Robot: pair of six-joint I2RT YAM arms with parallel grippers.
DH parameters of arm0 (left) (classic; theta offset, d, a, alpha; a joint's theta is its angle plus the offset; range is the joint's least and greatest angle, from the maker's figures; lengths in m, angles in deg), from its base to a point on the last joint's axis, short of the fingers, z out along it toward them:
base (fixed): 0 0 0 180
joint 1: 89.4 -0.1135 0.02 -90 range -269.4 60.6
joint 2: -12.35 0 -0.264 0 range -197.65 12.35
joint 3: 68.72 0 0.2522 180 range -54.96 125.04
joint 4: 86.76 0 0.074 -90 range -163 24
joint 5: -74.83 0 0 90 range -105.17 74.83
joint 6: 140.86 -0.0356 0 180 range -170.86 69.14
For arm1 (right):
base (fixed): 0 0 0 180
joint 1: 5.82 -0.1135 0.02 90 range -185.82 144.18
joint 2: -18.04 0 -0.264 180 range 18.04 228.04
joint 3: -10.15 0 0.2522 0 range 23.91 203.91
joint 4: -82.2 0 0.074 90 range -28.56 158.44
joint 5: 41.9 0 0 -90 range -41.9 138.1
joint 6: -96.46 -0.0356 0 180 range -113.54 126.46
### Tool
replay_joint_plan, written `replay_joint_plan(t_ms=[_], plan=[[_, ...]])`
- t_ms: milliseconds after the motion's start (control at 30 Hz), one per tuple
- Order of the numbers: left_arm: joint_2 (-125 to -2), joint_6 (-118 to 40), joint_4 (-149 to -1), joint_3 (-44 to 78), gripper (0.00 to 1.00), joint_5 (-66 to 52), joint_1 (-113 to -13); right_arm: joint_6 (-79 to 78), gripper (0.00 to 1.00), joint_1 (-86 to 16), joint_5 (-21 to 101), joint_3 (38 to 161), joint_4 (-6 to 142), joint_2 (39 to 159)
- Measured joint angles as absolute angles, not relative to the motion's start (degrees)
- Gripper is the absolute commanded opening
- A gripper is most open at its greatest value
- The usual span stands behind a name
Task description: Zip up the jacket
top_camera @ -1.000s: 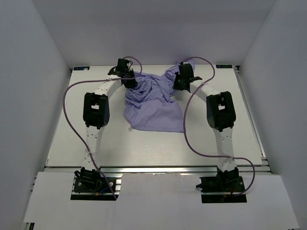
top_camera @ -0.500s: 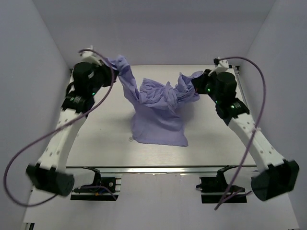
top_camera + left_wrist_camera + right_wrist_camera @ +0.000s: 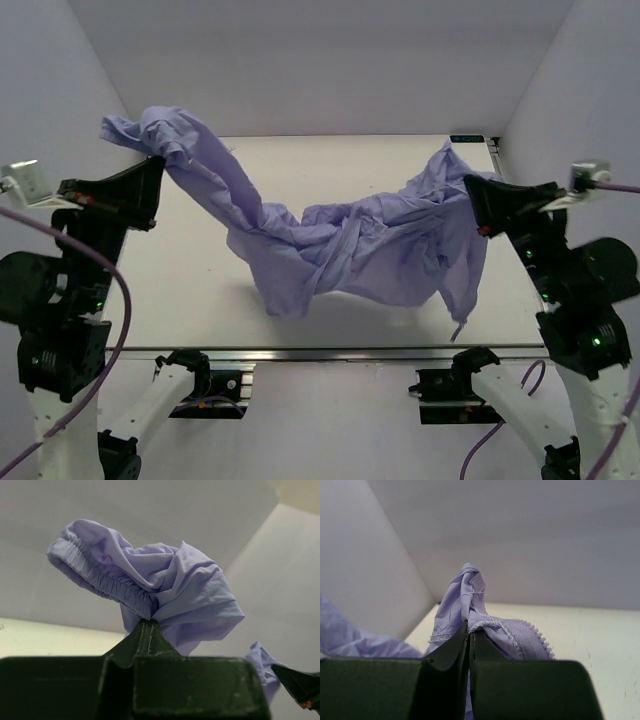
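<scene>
So it spreads for zipping, we hold the wrinkled lavender fabric jacket (image 3: 350, 245) aloft, each arm's jaws pinching it.

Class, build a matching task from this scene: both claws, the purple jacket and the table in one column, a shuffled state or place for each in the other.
1. left claw
2. right claw
3. thin lavender fabric jacket
4. flat white table

A. below the hanging cloth
B. shut on a toothed edge
C. held up, sagging between both arms
D. shut on an elastic-gathered edge

Pairs: 1-D, 2-B, 3-C, 4-A
</scene>
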State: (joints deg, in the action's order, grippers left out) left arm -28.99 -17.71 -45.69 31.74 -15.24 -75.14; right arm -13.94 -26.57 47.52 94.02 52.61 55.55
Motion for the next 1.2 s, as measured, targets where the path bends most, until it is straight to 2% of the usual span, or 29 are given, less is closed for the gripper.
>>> replay_joint_plan(t_ms=[167, 367, 500, 633, 700, 733, 767, 800, 833, 900, 933, 967, 1067, 1200], plan=[[-28.9, -17.1, -43.6, 37.0, 0.00, -17.8, -75.1, -13.8, 0.00, -26.6, 49.9, 98.7, 51.6, 53.3], [-32.6, -15.8, -43.7, 32.8, 0.00, -24.4, -75.1, -13.8, 0.00, -26.6, 58.3, 96.7, 50.6, 58.0], [-43.7, -14.5, -43.8, 27.6, 0.00, -30.8, -75.1, -13.6, 0.00, -26.5, 63.7, 90.5, 52.4, 66.6], [-64.9, -13.4, -43.5, 27.2, 0.00, -33.8, -76.4, -13.5, 0.00, -23.8, 64.2, 88.0, 53.0, 81.8], [-75.3, -12.5, -42.9, 27.6, 0.00, -32.6, -78.3, -14.2, 0.13, -20.3, 60.8, 87.8, 53.8, 89.5], [-80.6, -12.1, -41.8, 28.5, 0.00, -31.9, -79.7, -14.5, 0.33, -18.2, 58.8, 87.8, 54.2, 93.2], [-86.3, -11.7, -40.2, 30.2, 0.17, -30.8, -81.3, -15.1, 0.48, -16.5, 57.2, 87.8, 54.5, 96.3], [-90.7, -11.4, -38.8, 31.7, 0.38, -29.9, -82.7, -15.2, 0.60, -15.0, 55.7, 87.9, 54.6, 99.4], [-94.3, -11.6, -37.1, 33.5, 0.55, -29.0, -83.9, -15.2, 0.73, -13.9, 54.6, 88.1, 54.6, 101.8], [-100.3, -11.7, -34.1, 37.1, 0.67, -27.0, -86.2, -14.5, 0.80, -12.8, 51.6, 88.9, 54.2, 105.8], [-101.4, -11.9, -33.3, 37.7, 0.95, -26.1, -86.9, -14.2, 0.89, -12.8, 50.0, 89.5, 53.7, 107.2], [-101.6, -12.5, -32.4, 37.8, 0.98, -25.2, -87.4, -14.1, 0.89, -12.8, 48.7, 89.8, 53.4, 107.7], [-98.6, -13.1, -31.6, 37.1, 0.98, -22.2, -87.4, -13.6, 0.89, -13.1, 45.2, 89.8, 52.9, 106.4], [-85.9, -14.9, -32.9, 30.0, 0.98, -17.3, -86.3, -13.4, 0.89, -13.3, 42.5, 85.2, 53.1, 96.6]])
